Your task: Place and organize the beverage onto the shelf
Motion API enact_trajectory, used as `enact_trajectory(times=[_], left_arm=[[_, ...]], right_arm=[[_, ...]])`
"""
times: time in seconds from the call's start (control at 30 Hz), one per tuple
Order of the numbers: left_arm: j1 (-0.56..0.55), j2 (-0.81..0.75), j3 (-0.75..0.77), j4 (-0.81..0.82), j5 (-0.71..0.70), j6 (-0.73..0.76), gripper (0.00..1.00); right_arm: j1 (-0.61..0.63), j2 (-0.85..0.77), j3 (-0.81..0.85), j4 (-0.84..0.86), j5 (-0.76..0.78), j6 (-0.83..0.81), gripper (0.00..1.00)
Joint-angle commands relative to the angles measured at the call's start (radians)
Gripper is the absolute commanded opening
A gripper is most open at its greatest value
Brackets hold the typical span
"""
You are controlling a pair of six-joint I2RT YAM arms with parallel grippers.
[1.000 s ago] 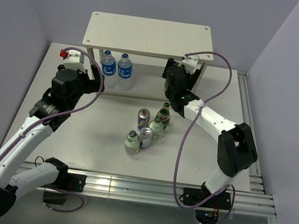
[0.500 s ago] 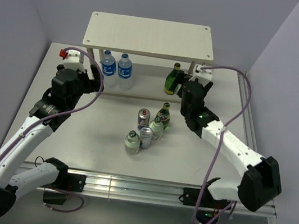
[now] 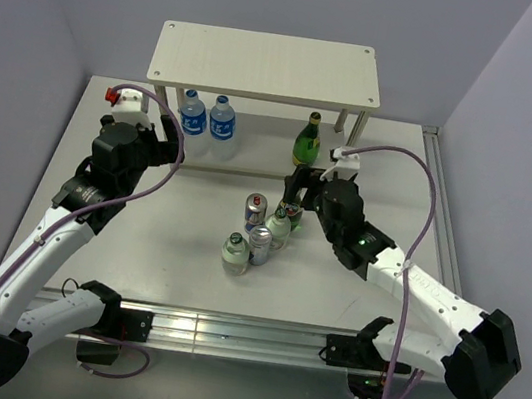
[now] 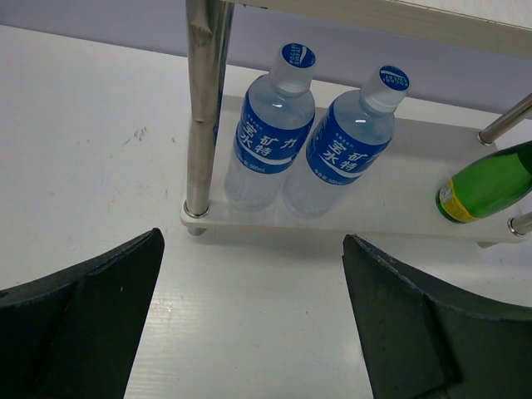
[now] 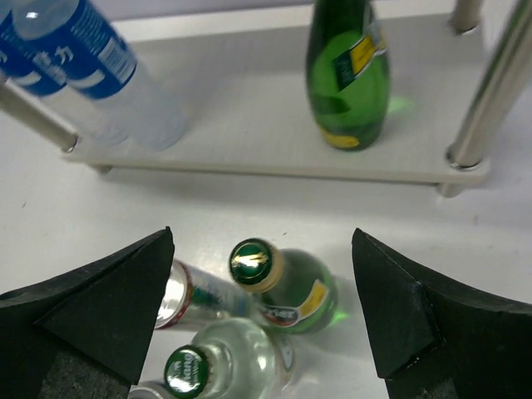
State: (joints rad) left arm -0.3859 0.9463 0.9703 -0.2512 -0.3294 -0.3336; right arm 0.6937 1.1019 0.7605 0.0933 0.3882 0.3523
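Note:
The shelf (image 3: 267, 66) stands at the back of the table. Its lower board (image 4: 399, 208) holds two blue-labelled water bottles (image 3: 192, 112) (image 3: 223, 119) on the left and a green bottle (image 3: 307, 140) on the right. My right gripper (image 3: 300, 187) is open and empty. In the right wrist view it (image 5: 262, 249) hovers over a second green bottle (image 5: 291, 287) in the table cluster, with the shelved green bottle (image 5: 349, 75) beyond. My left gripper (image 3: 155, 131) is open and empty, facing the water bottles (image 4: 270, 133) (image 4: 349, 141) in its wrist view (image 4: 253, 274).
The table cluster holds two cans (image 3: 256, 208) (image 3: 259, 244) and two clear bottles with green caps (image 3: 279, 227) (image 3: 234, 252) beside the green bottle. Metal shelf legs (image 4: 204, 108) (image 5: 486, 100) stand at the corners of the lower board.
My right gripper has let go of the green bottle on the lower board and drawn back toward me, over the table cluster. The left arm has not moved.

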Motion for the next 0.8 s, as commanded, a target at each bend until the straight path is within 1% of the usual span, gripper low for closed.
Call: enact_trajectory(times=[0.0, 0.2, 0.4, 0.43, 0.5, 0.53, 0.57, 0.63, 0.77], left_arm=[[-0.002, -0.004, 0.005, 0.024, -0.014, 0.016, 0.96], [-0.004, -0.007, 0.004, 0.026, -0.016, 0.018, 0.96], [-0.004, -0.009, 0.004, 0.026, -0.016, 0.018, 0.96], [-0.004, -0.009, 0.002, 0.026, -0.016, 0.018, 0.96], [-0.004, -0.009, 0.004, 0.026, -0.013, 0.018, 0.96], [-0.004, -0.009, 0.002, 0.026, -0.013, 0.018, 0.96], [-0.002, -0.009, 0.004, 0.026, -0.011, 0.018, 0.96], [-0.004, -0.012, 0.004, 0.026, -0.013, 0.018, 0.96], [-0.004, -0.014, 0.004, 0.026, -0.013, 0.018, 0.96]], right_arm=[[0.012, 0.029, -0.010, 0.037, -0.057, 0.025, 0.93], [0.021, 0.108, 0.002, 0.059, -0.040, 0.051, 0.89], [0.024, 0.141, -0.009, 0.080, -0.022, 0.063, 0.81], [0.026, 0.145, -0.012, 0.085, -0.015, 0.062, 0.79], [0.026, 0.154, -0.021, 0.097, -0.002, 0.062, 0.72], [0.027, 0.157, -0.024, 0.100, 0.003, 0.060, 0.65], [0.027, 0.162, -0.029, 0.108, 0.012, 0.060, 0.62], [0.026, 0.173, -0.029, 0.108, 0.020, 0.059, 0.58], [0.027, 0.191, -0.027, 0.109, 0.021, 0.062, 0.55]])
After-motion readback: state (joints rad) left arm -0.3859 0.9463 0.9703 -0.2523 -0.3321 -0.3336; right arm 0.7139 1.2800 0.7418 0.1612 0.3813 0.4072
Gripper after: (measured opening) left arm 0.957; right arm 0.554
